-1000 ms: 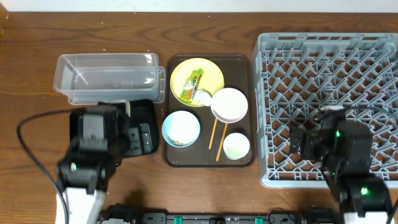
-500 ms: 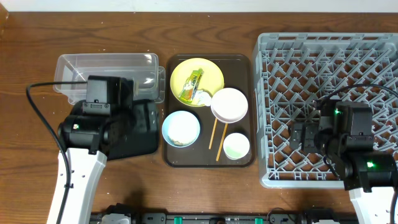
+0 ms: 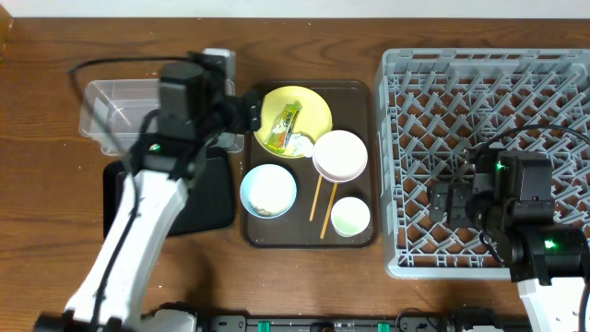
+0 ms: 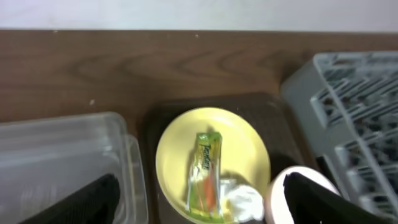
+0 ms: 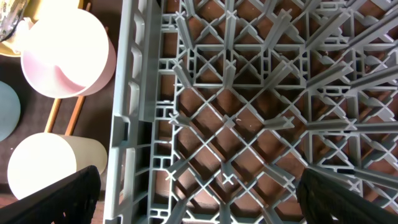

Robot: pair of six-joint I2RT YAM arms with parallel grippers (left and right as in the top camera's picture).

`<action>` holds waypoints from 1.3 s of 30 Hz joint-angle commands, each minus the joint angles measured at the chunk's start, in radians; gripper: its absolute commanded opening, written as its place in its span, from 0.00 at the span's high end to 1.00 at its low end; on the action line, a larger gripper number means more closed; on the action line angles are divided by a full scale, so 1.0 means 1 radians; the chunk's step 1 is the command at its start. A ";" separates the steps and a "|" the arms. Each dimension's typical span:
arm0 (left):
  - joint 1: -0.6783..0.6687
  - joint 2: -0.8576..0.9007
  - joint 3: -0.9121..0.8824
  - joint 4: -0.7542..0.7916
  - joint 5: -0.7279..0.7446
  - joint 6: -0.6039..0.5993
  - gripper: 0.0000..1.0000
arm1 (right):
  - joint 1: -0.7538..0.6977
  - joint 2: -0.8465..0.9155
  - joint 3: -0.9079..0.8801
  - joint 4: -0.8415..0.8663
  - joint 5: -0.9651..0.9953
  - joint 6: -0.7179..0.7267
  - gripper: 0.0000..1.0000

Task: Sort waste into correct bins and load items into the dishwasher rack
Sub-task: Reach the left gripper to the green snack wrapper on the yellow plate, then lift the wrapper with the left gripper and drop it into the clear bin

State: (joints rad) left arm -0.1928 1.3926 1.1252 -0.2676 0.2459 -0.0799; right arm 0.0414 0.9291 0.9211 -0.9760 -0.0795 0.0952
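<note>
Surface: dark wooden table (image 3: 55, 55) with visible grain; in your left wrist view it ends at a pale wall strip. Your left gripper (image 4: 201, 180) is spread wide with nothing in it. The round yellow plate (image 4: 242, 155), smooth and glossy, lies ahead of it and centred between the fingers. On the plate, in line with the gap, the green-and-yellow snack wrapper (image 4: 207, 171) lies flat and lengthwise. The crumpled white tissue (image 4: 244, 200) touches the wrapper's near end, toward the right finger. On the left-finger side is the clear plastic tub (image 4: 62, 155), thin-walled with rounded corners, just beside the dark brown serving tray (image 4: 273, 106). Back under your left arm sits the matte black tray (image 3: 203, 198). A strip of bare wood shows ahead of this gripper, between the serving tray's far edge and the wall. Your right gripper (image 5: 199, 180) is also parted and empty. It hangs over the grey dishwasher rack (image 5: 249, 93), a rigid lattice of crossed ribs, just inside the wall on its left-finger side. Open cells run ahead of it and toward the right finger. Past that wall, on the left-finger side, are the white bowl (image 5: 68, 53), the small white cup (image 5: 50, 165) and the thin wooden chopsticks (image 5: 62, 112) between them. The light blue bowl (image 3: 268, 190) holds whitish specks, possibly rice scraps; too small to confirm.
</note>
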 commanded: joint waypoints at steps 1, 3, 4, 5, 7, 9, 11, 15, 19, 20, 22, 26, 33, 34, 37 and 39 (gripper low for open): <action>-0.056 0.080 0.016 0.058 -0.113 0.090 0.13 | -0.016 0.000 0.019 0.000 -0.008 0.005 0.01; -0.087 0.138 0.016 0.097 -0.146 0.115 0.13 | -0.016 0.000 0.019 -0.002 -0.008 0.006 0.01; -0.101 0.169 0.016 0.116 -0.167 0.119 0.14 | -0.016 0.000 0.019 -0.004 -0.008 0.005 0.01; -0.112 0.196 0.016 0.129 -0.182 0.119 0.14 | -0.016 0.000 0.019 -0.005 -0.008 0.005 0.01; -0.134 0.259 0.016 0.154 -0.187 0.121 0.15 | -0.016 0.000 0.019 -0.004 -0.008 0.005 0.01; -0.148 0.306 0.016 0.170 -0.187 0.121 0.16 | -0.016 0.000 0.019 -0.004 -0.008 0.005 0.01; -0.159 0.352 0.016 0.183 -0.188 0.121 0.18 | -0.016 0.000 0.019 -0.004 -0.008 0.005 0.01; -0.165 0.430 0.016 0.202 -0.187 0.121 0.25 | -0.016 0.000 0.019 -0.007 -0.008 0.006 0.01; -0.165 0.489 0.016 0.202 -0.187 0.121 0.29 | -0.016 0.000 0.019 -0.009 -0.008 0.006 0.01; -0.165 0.500 0.016 0.202 -0.187 0.121 0.30 | -0.016 0.000 0.019 -0.009 -0.008 0.006 0.01; -0.165 0.519 0.016 0.201 -0.186 0.120 0.34 | -0.016 0.000 0.019 -0.009 -0.008 0.006 0.01; -0.174 0.546 0.016 0.200 -0.179 0.120 0.41 | -0.016 0.000 0.019 -0.008 -0.008 0.006 0.01; -0.180 0.553 0.011 0.190 -0.180 0.121 0.81 | -0.016 0.000 0.019 -0.009 -0.008 0.006 0.01; -0.180 0.553 0.011 0.187 -0.179 0.120 0.88 | -0.016 0.000 0.019 -0.009 -0.008 0.006 0.01; -0.180 0.541 0.011 0.164 -0.179 0.087 0.94 | -0.016 0.000 0.019 -0.009 -0.008 0.006 0.01; -0.180 0.514 0.011 0.146 -0.180 0.074 0.94 | -0.016 0.000 0.019 -0.009 -0.008 0.005 0.01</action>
State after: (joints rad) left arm -0.3714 1.9339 1.1252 -0.1059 0.0711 0.0204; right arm 0.0414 0.9291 0.9211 -0.9833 -0.0792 0.0948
